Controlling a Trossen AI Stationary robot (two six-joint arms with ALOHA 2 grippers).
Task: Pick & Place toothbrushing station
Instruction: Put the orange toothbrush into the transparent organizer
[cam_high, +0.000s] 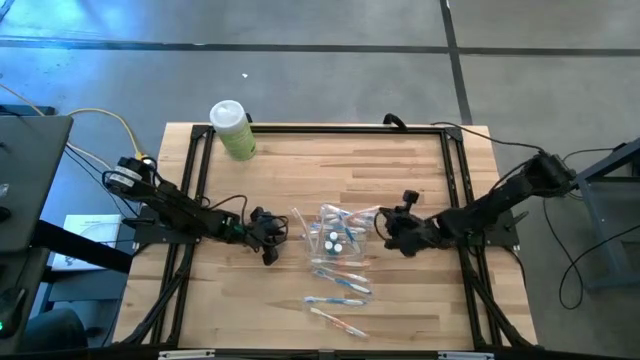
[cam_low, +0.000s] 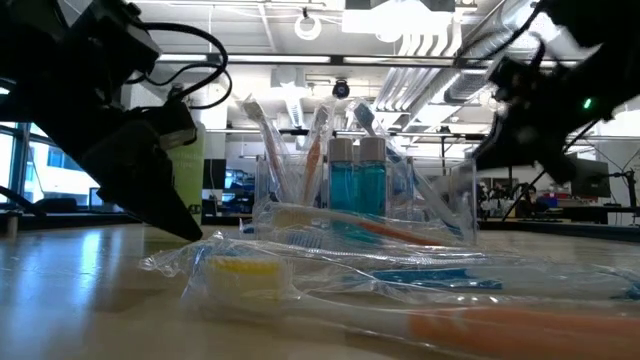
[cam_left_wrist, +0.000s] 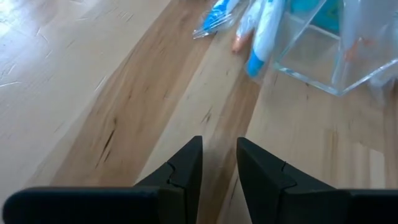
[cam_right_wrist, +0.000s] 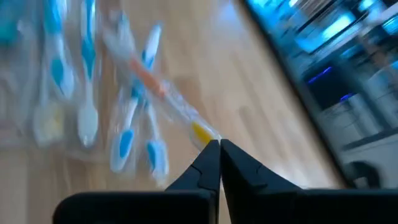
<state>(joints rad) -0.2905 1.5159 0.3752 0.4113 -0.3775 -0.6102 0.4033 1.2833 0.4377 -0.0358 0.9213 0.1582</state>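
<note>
Toothbrushing station: the clear plastic holder (cam_high: 335, 238) stood near the middle of the wooden table (cam_high: 330, 170), between the two grippers; three white-capped tubes (cam_high: 333, 240) showed inside it from above, and in the low view they looked blue through the clear wall (cam_low: 357, 178).
Brushes in the holder: in the low view, several toothbrushes (cam_low: 312, 150) leaned upright in it, one with an orange handle.
Loose brushes: wrapped toothbrushes (cam_high: 338, 282) lay scattered on the table on the near side of the holder, an orange-marked one closest, then blue-marked ones and an orange-marked one (cam_high: 338, 324) farthest toward the front edge.
Wrappers: clear plastic wrap (cam_low: 300, 262) lay crumpled around the brushes in front of the low camera.
Right gripper: the right gripper (cam_high: 389, 230) was just beside the holder on its right; its wrist view showed the fingers (cam_right_wrist: 208, 163) pressed together with only a hairline between them, and whether the tips pinched a wrapper edge could not be told.
Left gripper: the left gripper (cam_high: 270, 235) sat low over the table just left of the holder; its fingers (cam_left_wrist: 186, 167) stood a narrow gap apart with bare wood between them, holding nothing.
Bottle: a pale green bottle (cam_high: 233, 129) with a white cap stood at the table's far left corner, well apart from the station.
</note>
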